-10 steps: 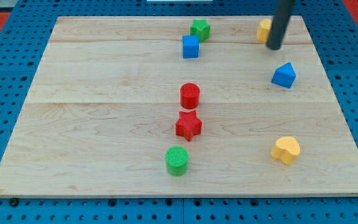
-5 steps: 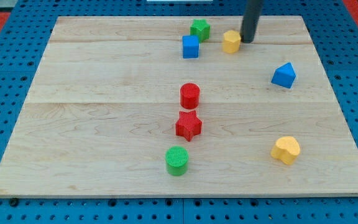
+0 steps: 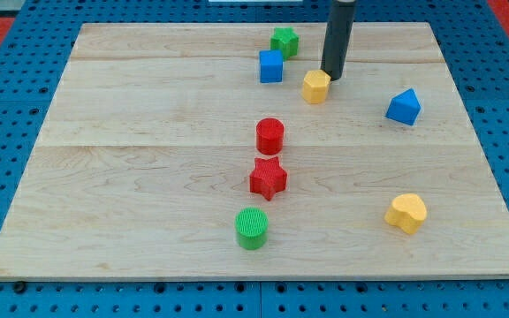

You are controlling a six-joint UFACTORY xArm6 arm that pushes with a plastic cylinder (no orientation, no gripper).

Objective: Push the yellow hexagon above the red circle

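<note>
The yellow hexagon (image 3: 316, 87) lies in the upper middle of the wooden board, up and to the right of the red circle (image 3: 270, 136). My tip (image 3: 330, 76) touches the hexagon's upper right edge. The dark rod rises from there out of the view's top.
A blue cube (image 3: 271, 66) and a green star (image 3: 284, 41) lie left of the hexagon. A blue triangular block (image 3: 404, 107) is at the right. A red star (image 3: 269, 178) and a green circle (image 3: 251, 228) lie below the red circle. A yellow heart (image 3: 406, 213) is at lower right.
My tip has moved left and down, pushing the yellow hexagon from the top right edge down and left toward the board's middle. The other blocks have not moved.
</note>
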